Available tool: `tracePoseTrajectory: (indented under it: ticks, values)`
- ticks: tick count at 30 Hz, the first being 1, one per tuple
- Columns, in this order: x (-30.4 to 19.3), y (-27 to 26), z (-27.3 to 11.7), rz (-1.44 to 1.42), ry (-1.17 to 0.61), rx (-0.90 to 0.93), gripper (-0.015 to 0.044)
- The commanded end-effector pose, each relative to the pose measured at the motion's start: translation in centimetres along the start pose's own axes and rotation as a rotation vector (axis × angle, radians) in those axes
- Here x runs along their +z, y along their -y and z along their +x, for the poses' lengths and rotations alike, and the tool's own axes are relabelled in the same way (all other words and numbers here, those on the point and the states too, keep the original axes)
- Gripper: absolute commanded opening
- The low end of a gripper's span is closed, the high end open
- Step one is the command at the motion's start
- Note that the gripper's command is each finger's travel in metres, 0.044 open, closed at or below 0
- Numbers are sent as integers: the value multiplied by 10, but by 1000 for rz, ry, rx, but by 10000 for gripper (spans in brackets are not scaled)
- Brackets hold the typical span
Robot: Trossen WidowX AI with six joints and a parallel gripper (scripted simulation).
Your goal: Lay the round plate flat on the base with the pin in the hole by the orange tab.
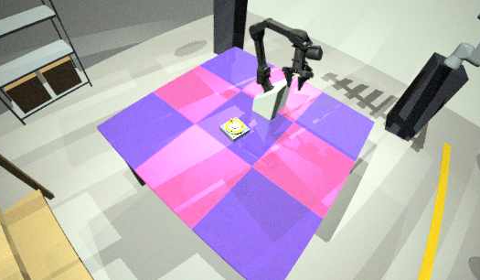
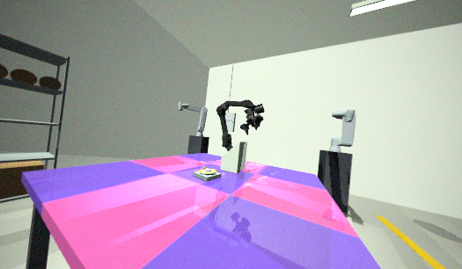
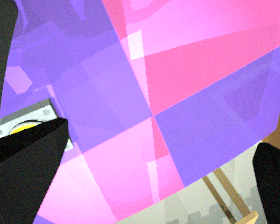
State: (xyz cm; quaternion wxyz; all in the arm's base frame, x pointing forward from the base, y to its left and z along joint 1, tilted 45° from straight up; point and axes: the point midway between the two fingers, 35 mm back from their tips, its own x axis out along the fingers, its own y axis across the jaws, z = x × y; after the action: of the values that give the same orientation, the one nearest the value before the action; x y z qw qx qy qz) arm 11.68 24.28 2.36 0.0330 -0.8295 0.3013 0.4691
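Claw (image 1: 295, 79) hangs wide open and empty, high at the far side. Plate (image 1: 235, 126) sits on its base (image 1: 228, 134) mid-table. Bring the claw down squarely over the orange tab (image 1: 230, 121).

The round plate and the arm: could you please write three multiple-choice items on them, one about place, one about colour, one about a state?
1. Where is the round plate?
A. on a grey base near the table's middle
B. on the shelf
C. on the floor

2. What colours are the table top?
A. green and white
B. pink and purple
C. all black

3. How is the gripper?
A. shut on the plate
B. open, raised, away from the plate
C. pressing the base

Key: 1 A, top view shows it there; 2 B, chequered panels; 3 B, jaws stand apart above the table.
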Motion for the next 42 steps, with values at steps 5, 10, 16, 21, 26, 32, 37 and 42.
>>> tracePoseTrajectory:
  ticks: [5,10,16,21,26,32,37,42]
  values:
    - [-37,1,25,278,27,71,269]
    - [-77,0,52,586,24,119,137]
    - [-142,-22,100,1122,-23,211,0]
    - [-179,-48,129,1450,-82,272,0]
    - [-211,-84,158,1786,-171,334,0]
    - [-247,-156,195,2285,-376,423,0]
    - [-256,-197,209,2520,-514,460,0]
    - [-255,-207,210,2565,-544,466,0]
